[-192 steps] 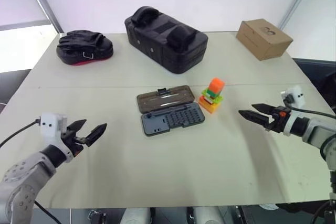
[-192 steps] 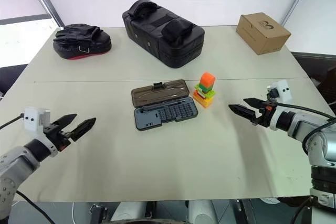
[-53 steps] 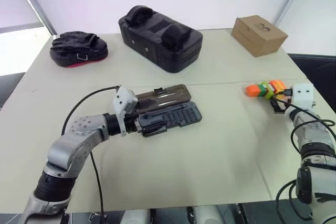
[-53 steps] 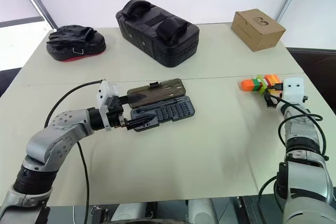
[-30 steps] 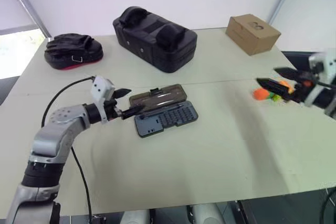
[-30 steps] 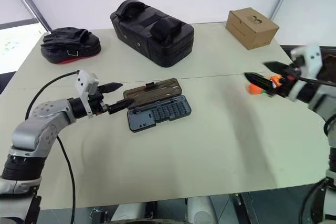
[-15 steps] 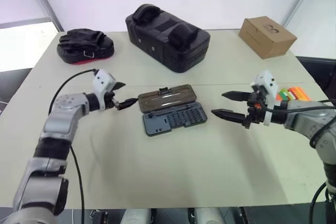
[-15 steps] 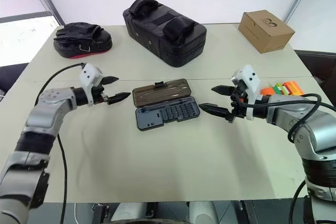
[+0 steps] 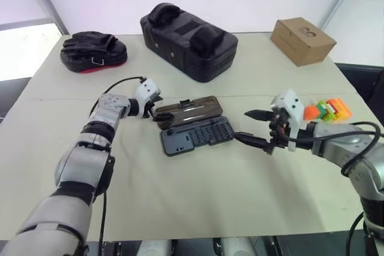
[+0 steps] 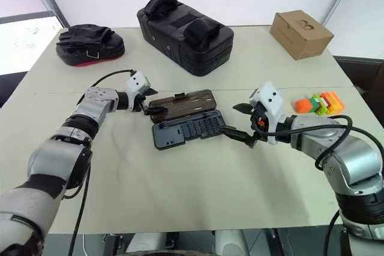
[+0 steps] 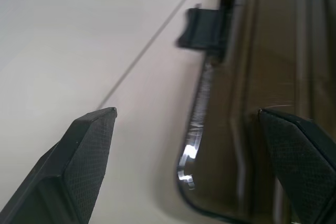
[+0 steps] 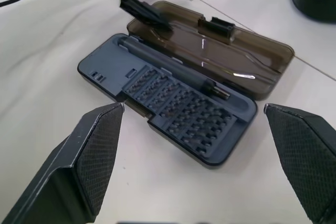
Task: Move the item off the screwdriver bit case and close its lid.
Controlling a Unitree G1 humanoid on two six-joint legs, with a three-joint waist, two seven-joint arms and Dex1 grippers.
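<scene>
The screwdriver bit case [image 9: 197, 136] lies open at mid-table, and its smoky lid [image 9: 192, 111] rests flat on the table behind it, latch tab [image 11: 202, 27] on the far edge. My left gripper [image 9: 161, 107] is open at the lid's left end. In the left wrist view one fingertip [image 11: 94, 129] hangs over the table and the other over the lid's corner. My right gripper [image 9: 240, 125] stands wide open just right of the case, which the right wrist view shows between its fingers [image 12: 100, 145]. The item [image 9: 327, 110], orange, green and yellow bricks, lies on the table far right.
A big black padded bag [image 9: 189, 40] stands behind the case. A black pad with a red edge [image 9: 93, 52] lies at the back left, and a brown cardboard box [image 9: 302, 41] at the back right. A seam runs across the table [image 9: 252, 190].
My left gripper has moved forward to the lid's left end. My right gripper has left the bricks on the table's right side and swung in beside the case, higher than before.
</scene>
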